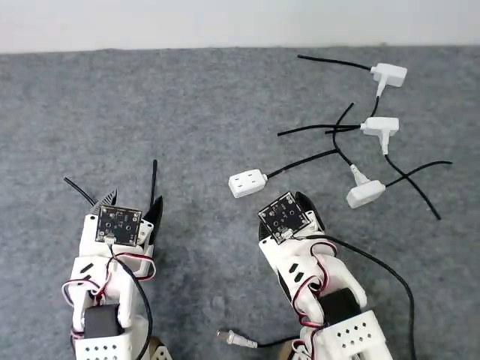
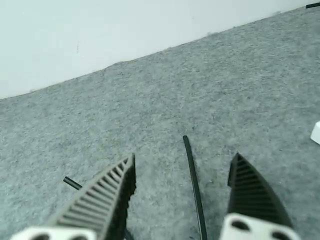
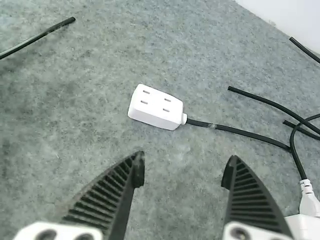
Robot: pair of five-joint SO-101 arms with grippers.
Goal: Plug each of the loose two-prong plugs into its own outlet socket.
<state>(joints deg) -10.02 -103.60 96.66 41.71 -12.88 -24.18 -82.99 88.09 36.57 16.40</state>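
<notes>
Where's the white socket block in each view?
High view: socket block near the picture's centre.
Right wrist view: socket block just ahead of the right gripper.
Left wrist view: white sliver at the edge, maybe it; cannot tell.
Shared landmark: its black cord.

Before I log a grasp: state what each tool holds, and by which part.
Nothing is held. The left tool is open above a loose black cable; the right tool is open, apart from the white outlet socket.
</notes>
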